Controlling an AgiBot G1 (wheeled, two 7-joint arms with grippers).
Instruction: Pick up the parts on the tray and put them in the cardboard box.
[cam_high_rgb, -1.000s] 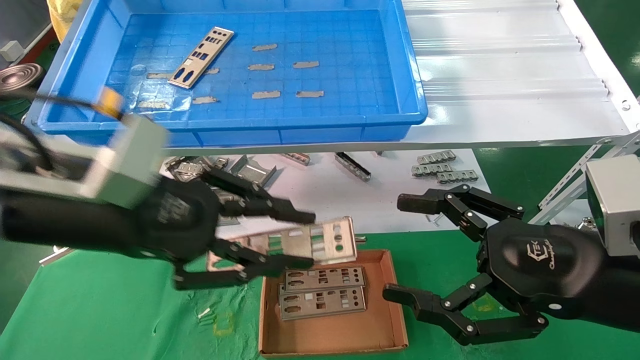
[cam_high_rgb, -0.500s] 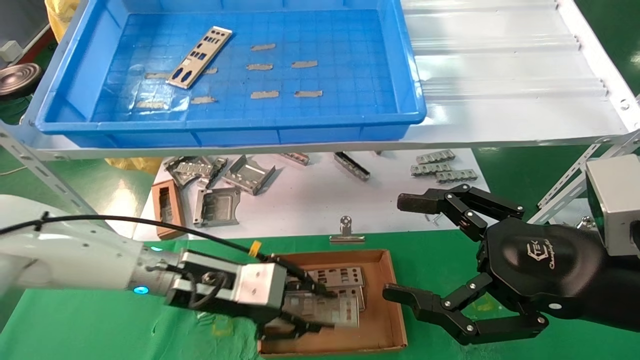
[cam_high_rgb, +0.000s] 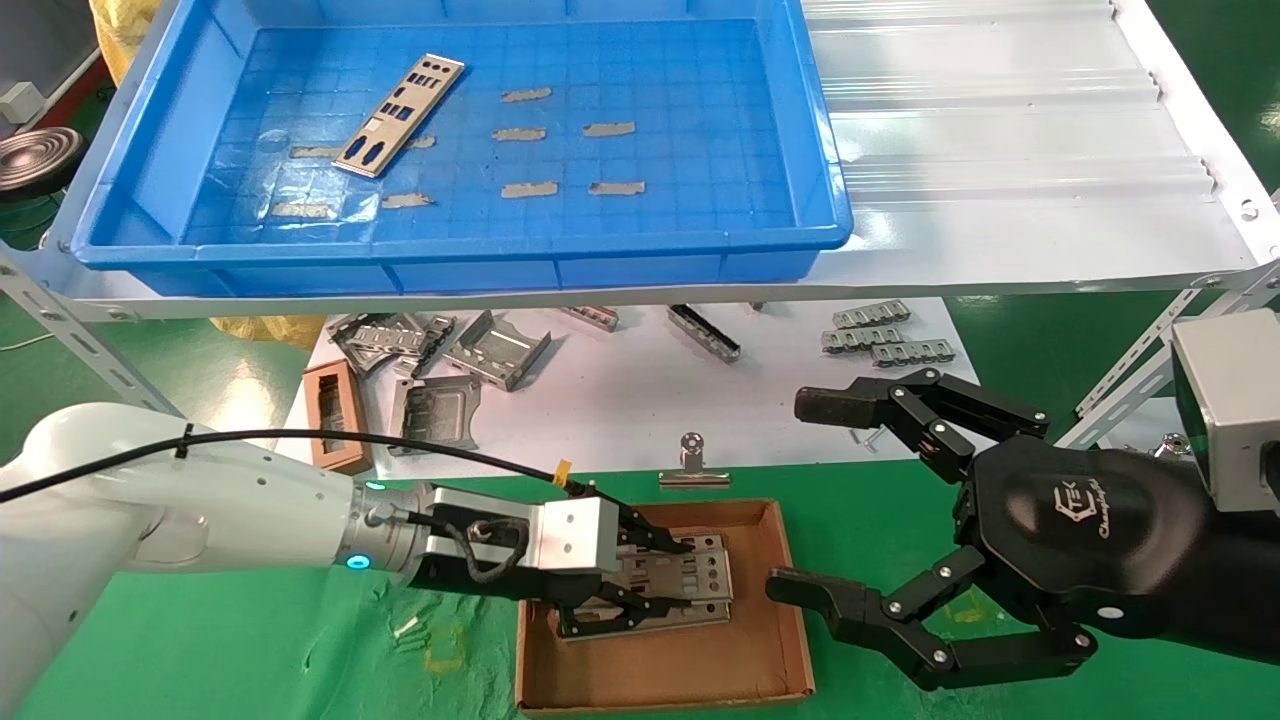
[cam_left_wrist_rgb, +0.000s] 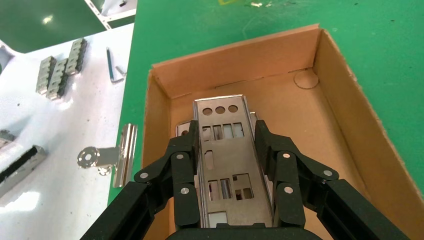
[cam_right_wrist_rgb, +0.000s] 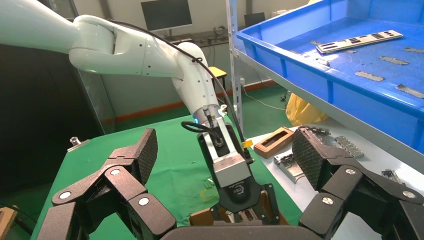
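Observation:
My left gripper (cam_high_rgb: 672, 580) is low inside the cardboard box (cam_high_rgb: 700, 670), shut on a part (cam_high_rgb: 695, 572) by its two long edges. In the left wrist view the gripper (cam_left_wrist_rgb: 227, 135) has a finger on each side of the part (cam_left_wrist_rgb: 225, 160), which lies flat over other parts (cam_left_wrist_rgb: 182, 127) in the box (cam_left_wrist_rgb: 240, 60). One more part (cam_high_rgb: 400, 113) lies just left of the middle of the blue tray (cam_high_rgb: 460, 245). My right gripper (cam_high_rgb: 805, 495) is open and empty, just right of the box.
Grey tape scraps (cam_high_rgb: 530, 188) are stuck to the tray floor. Below the tray shelf, bent brackets (cam_high_rgb: 490, 350), a small brown frame (cam_high_rgb: 335, 415), a binder clip (cam_high_rgb: 692, 462) and small grey strips (cam_high_rgb: 885, 335) lie on a white sheet.
My left gripper has swung from above the box down into it with the part, which now lies flat over the other parts. The right arm has not moved.

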